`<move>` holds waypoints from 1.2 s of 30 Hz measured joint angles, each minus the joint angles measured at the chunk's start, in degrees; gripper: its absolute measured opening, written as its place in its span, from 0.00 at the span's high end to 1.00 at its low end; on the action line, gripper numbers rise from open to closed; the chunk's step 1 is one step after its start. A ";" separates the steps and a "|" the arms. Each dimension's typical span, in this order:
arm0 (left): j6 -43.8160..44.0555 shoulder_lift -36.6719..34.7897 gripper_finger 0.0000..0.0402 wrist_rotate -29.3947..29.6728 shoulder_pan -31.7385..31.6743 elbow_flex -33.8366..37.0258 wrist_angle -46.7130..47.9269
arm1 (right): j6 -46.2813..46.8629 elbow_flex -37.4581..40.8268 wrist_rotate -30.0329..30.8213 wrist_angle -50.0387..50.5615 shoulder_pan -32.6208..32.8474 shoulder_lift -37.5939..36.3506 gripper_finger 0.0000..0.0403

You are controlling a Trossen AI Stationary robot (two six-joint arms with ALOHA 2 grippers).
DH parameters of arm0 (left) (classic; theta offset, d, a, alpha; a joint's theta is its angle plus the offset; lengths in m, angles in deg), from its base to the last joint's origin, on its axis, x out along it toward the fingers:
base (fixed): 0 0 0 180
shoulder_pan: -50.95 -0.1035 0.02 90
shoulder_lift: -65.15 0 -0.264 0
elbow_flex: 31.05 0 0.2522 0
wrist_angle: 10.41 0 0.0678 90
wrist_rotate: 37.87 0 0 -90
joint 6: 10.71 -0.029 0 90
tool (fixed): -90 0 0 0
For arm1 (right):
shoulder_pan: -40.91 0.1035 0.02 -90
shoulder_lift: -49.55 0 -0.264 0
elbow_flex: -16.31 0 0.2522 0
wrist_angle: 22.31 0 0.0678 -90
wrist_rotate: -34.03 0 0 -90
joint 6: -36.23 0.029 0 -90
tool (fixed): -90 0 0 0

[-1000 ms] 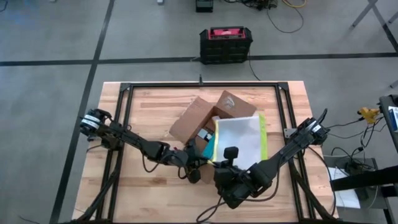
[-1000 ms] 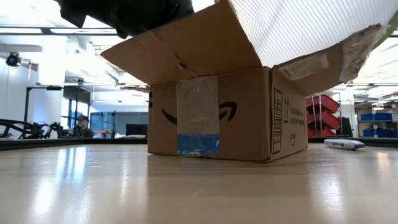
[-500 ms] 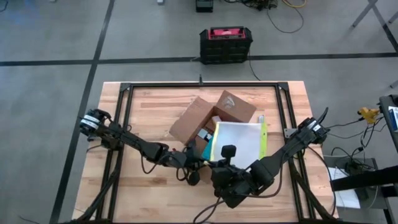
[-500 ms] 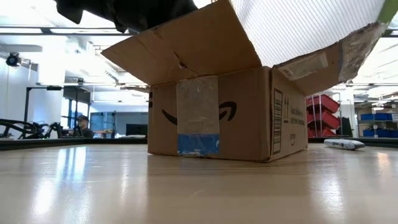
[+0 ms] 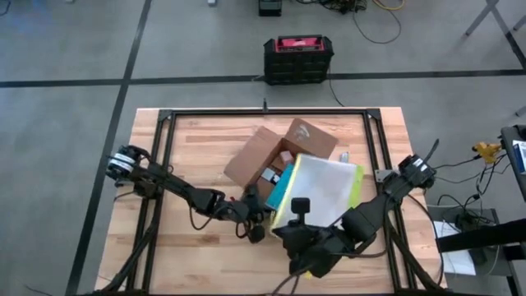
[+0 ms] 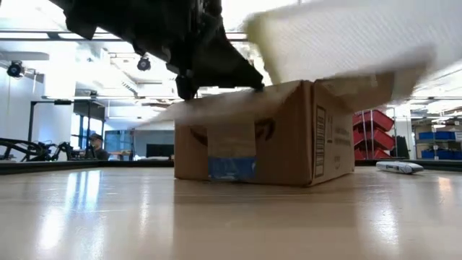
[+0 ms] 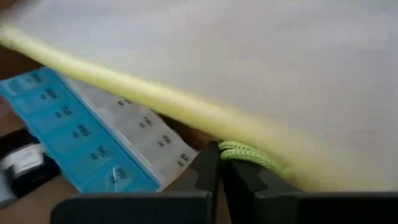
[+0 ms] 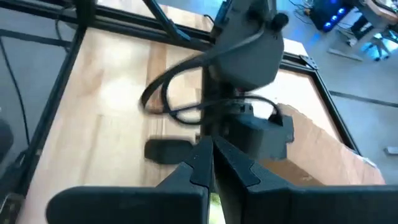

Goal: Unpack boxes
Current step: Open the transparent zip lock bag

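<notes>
The brown cardboard box (image 5: 261, 152) stands open at mid-table, its bottom on the wood (image 6: 289, 137). A clear plastic pouch with yellow edges (image 5: 320, 187) hangs slanted over the box's near right side and is blurred in the low view (image 6: 339, 43). My left gripper (image 7: 219, 163) is shut on a green cord loop at the pouch's yellow edge, just near of the box (image 5: 261, 215). My right gripper (image 8: 211, 158) is shut beside it at the pouch's near end (image 5: 283, 228). A blue pill organiser (image 7: 81, 137) lies in the box under the pouch. My left gripper pinches the green cord loop (image 7: 241, 153) between its two fingertips, slanting down from the table's left. The loop sits at the pouch's yellow edge (image 7: 155, 102), which runs above the fingers. My right gripper is shut on the pouch's near end. Its own fingers hide the contact, and only a yellow-green strip (image 8: 215, 200) shows between them. The pouch is lifted, slanting up toward the far right.
A black and red case (image 5: 298, 57) stands on the floor beyond the far edge. Black frame rails (image 5: 164, 148) run along the table's sides. A white object (image 6: 399, 167) lies to the box's right.
My right gripper has risen and tipped, still shut. The pouch has gone up with it and turned, its far right corner swinging toward the table's right edge. The box's raised near flap has dropped lower.
</notes>
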 joint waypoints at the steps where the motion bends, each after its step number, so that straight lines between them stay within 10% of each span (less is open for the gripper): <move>1: -0.20 0.00 1.00 0.38 0.02 0.04 0.07 | 0.29 0.09 -0.12 0.75 0.06 0.13 1.00; 13: -9.01 -5.77 1.00 -2.01 2.35 0.13 1.33 | 12.18 2.11 -1.43 17.98 0.93 0.32 1.00; 27: -27.41 -16.58 1.00 -3.39 7.78 -0.02 1.65 | -3.32 4.87 -31.10 7.32 -9.31 0.45 0.67; 36: -31.99 -23.49 1.00 -3.30 7.65 0.00 6.20 | -11.63 2.31 -32.34 3.81 -15.11 -0.41 0.61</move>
